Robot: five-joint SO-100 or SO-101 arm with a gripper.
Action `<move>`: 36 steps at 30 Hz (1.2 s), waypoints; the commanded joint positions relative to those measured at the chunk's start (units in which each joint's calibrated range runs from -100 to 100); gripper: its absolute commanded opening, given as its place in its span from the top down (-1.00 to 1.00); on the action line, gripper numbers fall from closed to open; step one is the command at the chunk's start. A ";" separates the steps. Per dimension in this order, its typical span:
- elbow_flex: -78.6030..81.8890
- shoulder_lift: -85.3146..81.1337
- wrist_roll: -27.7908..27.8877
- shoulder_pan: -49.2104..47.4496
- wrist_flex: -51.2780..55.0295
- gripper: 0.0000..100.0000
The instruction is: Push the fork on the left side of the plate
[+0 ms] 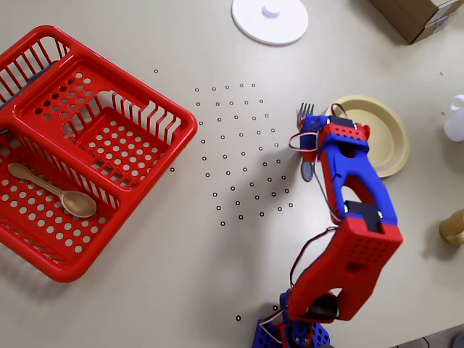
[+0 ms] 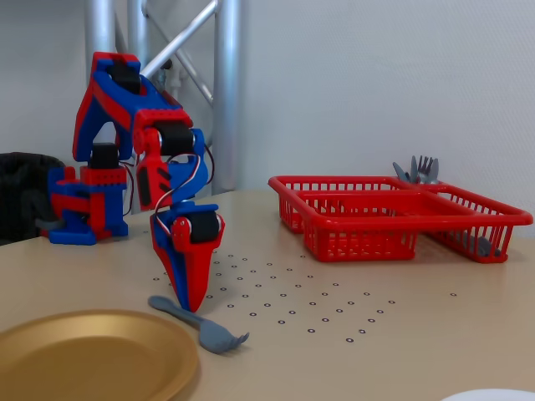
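The slate-blue fork (image 1: pixel 304 112) lies on the table just left of the pale-yellow plate (image 1: pixel 388 123) in the overhead view, tines pointing to the top of the picture and its rounded handle end near the bottom. The arm hides its middle. My gripper (image 1: pixel 312 144) points down, shut, with its tip resting against the fork's handle. In the fixed view the gripper (image 2: pixel 191 304) is a closed wedge touching the fork (image 2: pixel 214 333), which lies close beside the plate's rim (image 2: pixel 125 322).
A red perforated basket (image 1: pixel 80 145) fills the left of the overhead view, with a tan spoon (image 1: pixel 54 190) in it. A white disc with a knob (image 1: pixel 270 18) and a cardboard box (image 1: pixel 420 14) sit at the top. Small objects (image 1: pixel 455 119) stand at the right edge.
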 commanded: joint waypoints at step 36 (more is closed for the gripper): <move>-15.68 -1.01 -1.56 -2.44 0.41 1.00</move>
